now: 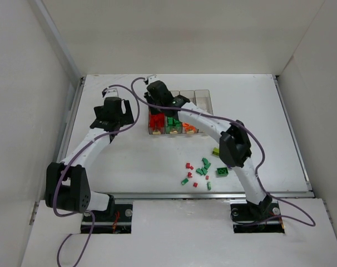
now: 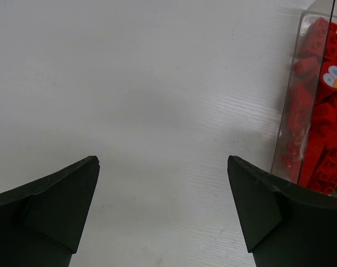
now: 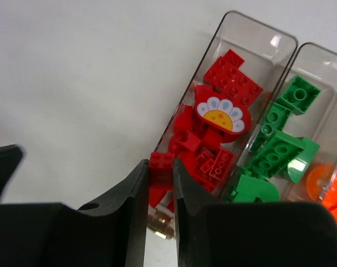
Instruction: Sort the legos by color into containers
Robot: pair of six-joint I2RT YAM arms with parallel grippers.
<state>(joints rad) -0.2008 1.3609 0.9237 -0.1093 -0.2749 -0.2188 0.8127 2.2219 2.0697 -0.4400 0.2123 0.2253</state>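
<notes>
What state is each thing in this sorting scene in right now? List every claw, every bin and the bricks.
Left claw: open, empty.
Right claw: shut on a red brick.
Red bin: partly filled with red pieces.
Green bin: holding green pieces.
Orange bin: holding orange pieces.
Fourth bin: looks empty.
Loose bricks: scattered unsorted on the table.
</notes>
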